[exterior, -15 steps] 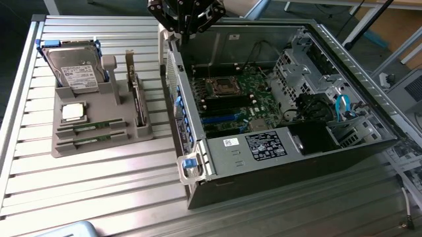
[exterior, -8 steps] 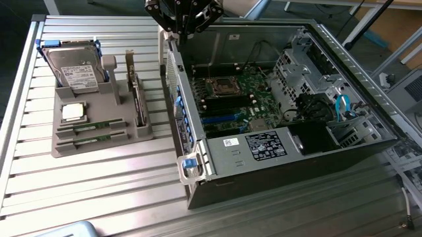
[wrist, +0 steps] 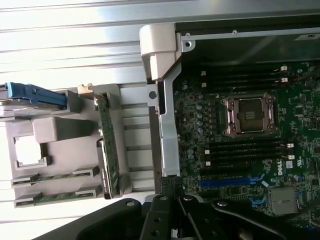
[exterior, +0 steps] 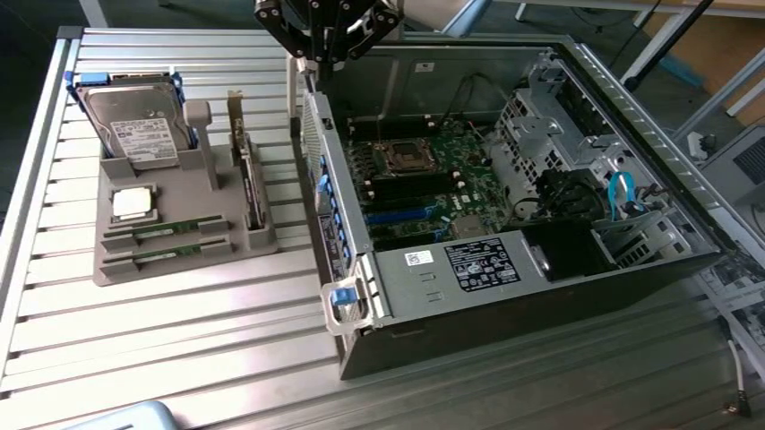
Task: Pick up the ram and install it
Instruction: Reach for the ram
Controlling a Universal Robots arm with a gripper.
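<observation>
Two rams lie side by side in slots of the grey holder (exterior: pixel 179 269): one ram (exterior: pixel 177 229) behind the other ram (exterior: pixel 175 254). In the wrist view the same two green sticks, ram (wrist: pixel 55 177) and ram (wrist: pixel 54 196), sit at the holder's edge. My gripper (exterior: pixel 322 61) hangs high over the back-left wall of the open computer case (exterior: pixel 395 278), well away from the rams. Its dark fingers (wrist: pixel 172 187) are shut with nothing between them. The motherboard (wrist: pixel 200 115) shows black memory slots (wrist: pixel 245 150) beside the empty processor socket (wrist: pixel 250 115).
The holder also carries a hard drive (exterior: pixel 134 121), a square silver processor (exterior: pixel 132 204) and an upright expansion card (exterior: pixel 247 179). The case's metal side wall (wrist: pixel 167 125) stands between holder and motherboard. Ribbed metal table (exterior: pixel 167 340) extends toward the front.
</observation>
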